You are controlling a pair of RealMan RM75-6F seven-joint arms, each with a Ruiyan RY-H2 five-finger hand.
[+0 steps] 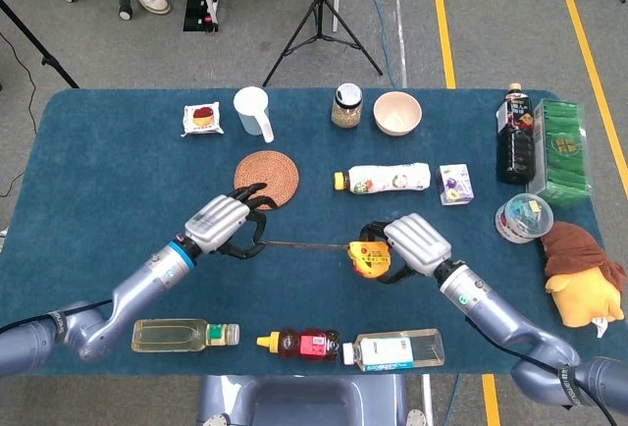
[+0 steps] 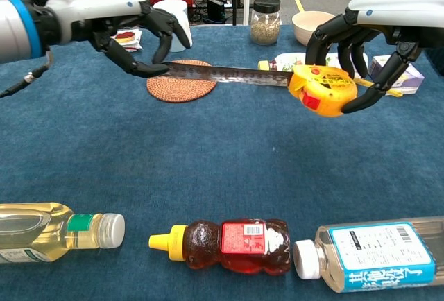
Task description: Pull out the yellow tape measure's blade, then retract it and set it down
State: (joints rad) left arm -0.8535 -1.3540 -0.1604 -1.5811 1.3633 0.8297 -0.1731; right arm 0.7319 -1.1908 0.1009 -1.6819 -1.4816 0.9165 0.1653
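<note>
My right hand (image 1: 412, 243) (image 2: 361, 51) grips the yellow tape measure (image 1: 370, 258) (image 2: 322, 89) above the table, right of centre. Its metal blade (image 1: 306, 244) (image 2: 225, 74) runs out leftward in a short, nearly level line. My left hand (image 1: 224, 223) (image 2: 142, 34) pinches the blade's tip between thumb and finger, with the other fingers spread above it. Both hands are off the cloth.
A woven coaster (image 1: 267, 179) lies just behind the left hand. Along the front edge lie an oil bottle (image 1: 183, 334), a bear-shaped honey bottle (image 1: 300, 344) and a clear flask (image 1: 397, 348). A cup (image 1: 253, 112), jar (image 1: 346, 105), bowl (image 1: 396, 112) and cartons stand farther back.
</note>
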